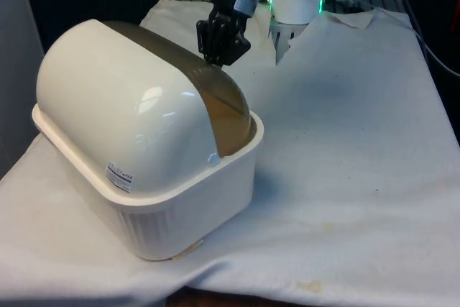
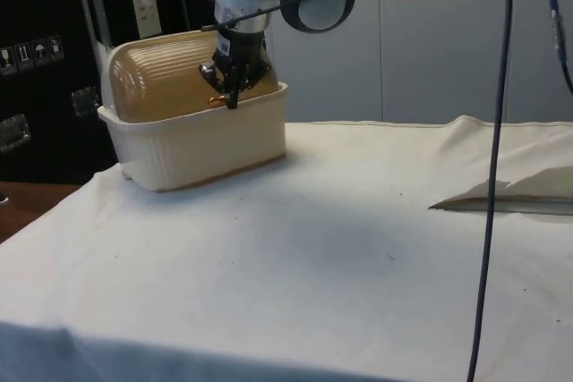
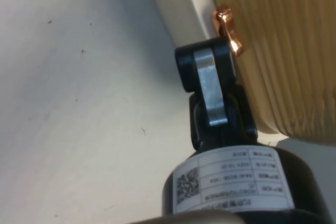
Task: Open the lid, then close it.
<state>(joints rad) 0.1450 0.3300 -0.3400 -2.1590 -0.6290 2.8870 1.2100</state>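
Claw (image 2: 232, 94) clenched at the lid's handle (image 3: 227, 29)
Your lid (image 2: 170, 78) looks light, slick plastic — grip the small copper knob just beside the claw.

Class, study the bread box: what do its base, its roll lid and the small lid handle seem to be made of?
Base: likely glossy cream plastic, with moulded ribs. Lid: probably translucent tan plastic, finely ribbed. Handle: looks like copper-coloured metal or plated plastic; shiny highlights.

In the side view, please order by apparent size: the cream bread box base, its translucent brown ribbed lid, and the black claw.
1. Cream plastic bread box base, largest
2. Translucent brown ribbed roll-top lid, slightly smaller
3. Black two-finger claw, clearly smallest
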